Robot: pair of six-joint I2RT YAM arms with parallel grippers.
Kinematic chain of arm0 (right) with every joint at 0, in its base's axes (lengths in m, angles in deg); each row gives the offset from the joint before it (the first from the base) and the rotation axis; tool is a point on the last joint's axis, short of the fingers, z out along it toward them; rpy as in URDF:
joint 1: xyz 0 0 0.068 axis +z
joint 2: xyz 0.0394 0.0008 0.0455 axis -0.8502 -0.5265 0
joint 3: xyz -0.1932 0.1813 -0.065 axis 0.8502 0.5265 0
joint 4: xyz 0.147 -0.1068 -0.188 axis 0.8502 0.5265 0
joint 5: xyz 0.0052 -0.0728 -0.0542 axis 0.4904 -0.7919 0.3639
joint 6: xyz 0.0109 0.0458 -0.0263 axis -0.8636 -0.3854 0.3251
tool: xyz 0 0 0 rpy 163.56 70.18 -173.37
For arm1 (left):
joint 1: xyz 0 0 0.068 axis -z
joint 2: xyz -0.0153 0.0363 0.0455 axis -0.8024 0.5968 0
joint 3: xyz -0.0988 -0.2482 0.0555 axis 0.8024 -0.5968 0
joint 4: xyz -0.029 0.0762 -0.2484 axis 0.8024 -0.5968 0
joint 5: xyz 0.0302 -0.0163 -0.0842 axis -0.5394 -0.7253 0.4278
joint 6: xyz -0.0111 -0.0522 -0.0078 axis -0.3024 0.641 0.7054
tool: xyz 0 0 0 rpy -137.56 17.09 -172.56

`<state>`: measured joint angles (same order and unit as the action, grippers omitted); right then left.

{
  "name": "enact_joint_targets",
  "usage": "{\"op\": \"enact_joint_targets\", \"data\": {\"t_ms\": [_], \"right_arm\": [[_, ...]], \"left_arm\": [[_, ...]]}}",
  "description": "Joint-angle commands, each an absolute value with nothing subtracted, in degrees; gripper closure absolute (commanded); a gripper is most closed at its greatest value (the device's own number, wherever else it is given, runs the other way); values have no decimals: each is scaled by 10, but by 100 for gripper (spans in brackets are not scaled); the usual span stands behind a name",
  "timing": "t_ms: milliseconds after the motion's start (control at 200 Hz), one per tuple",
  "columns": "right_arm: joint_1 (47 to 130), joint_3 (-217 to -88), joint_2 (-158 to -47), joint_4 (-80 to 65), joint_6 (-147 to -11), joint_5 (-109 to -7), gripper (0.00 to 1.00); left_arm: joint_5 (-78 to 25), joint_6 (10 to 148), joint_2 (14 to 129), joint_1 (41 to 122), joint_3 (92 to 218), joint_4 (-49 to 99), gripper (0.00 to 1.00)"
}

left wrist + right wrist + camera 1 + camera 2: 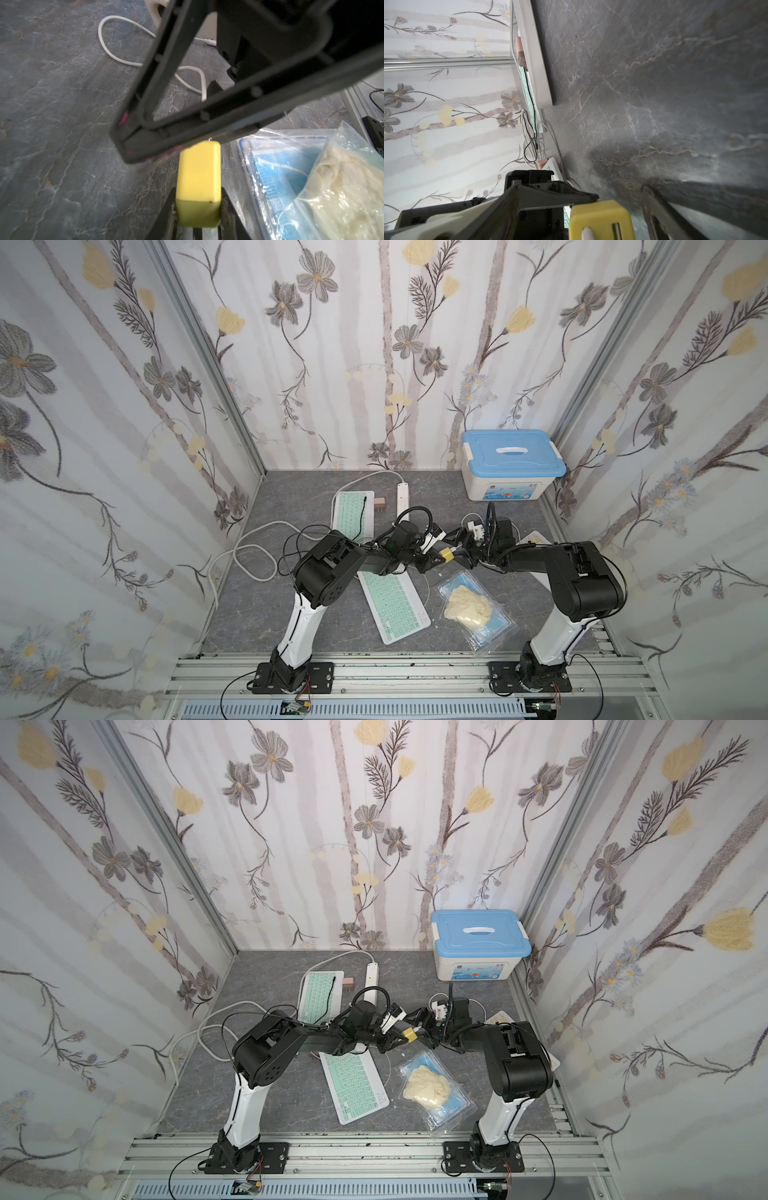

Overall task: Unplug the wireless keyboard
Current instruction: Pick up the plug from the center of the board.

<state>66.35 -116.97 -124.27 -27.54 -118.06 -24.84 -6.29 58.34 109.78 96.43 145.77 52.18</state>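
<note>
Fingers of the left gripper (198, 196) press on both sides of a yellow plug (198, 172) and hold it above the grey table (62, 124), between the two arms. The right gripper (457, 549) stands wide apart just beside this plug, holding nothing. One mint keyboard (392, 605) lies under the arms, and a second keyboard (353, 510) lies further back, beside the white power strip (402, 497), with a black cable (361, 516) across its keys.
</note>
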Motion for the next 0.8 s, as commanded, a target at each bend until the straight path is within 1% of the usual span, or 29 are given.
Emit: {"op": "enact_joint_targets", "data": {"t_ms": [0,65,230,335,420,490,604,694,794], "right_arm": [[663,-1161,-1226,-286,-1185,-265,8],[664,-1152,-1214,-287,-1182,-265,8],[664,-1116,-1169,-301,-1168,-263,8],[664,-1091,-1123,-295,-1152,-271,8],[663,-1072,-1076,-289,-1135,-290,9],[664,-1050,-1027,-320,-1129,-296,10],[664,-1008,-957,-411,-1131,-306,10],[664,-992,-917,-421,-1125,-338,10],[664,-983,-895,-433,-1138,-352,12]], "left_arm": [[-108,615,1089,963,1454,557,100],[-133,628,1085,962,1456,547,100],[-161,649,1067,961,1456,523,100],[-182,654,1046,959,1450,504,100],[-179,651,1023,956,1450,478,100],[-139,641,1008,948,1466,429,100],[-70,647,985,924,1492,360,100],[-85,611,948,920,1498,305,100],[-117,560,912,921,1519,209,100]]}}
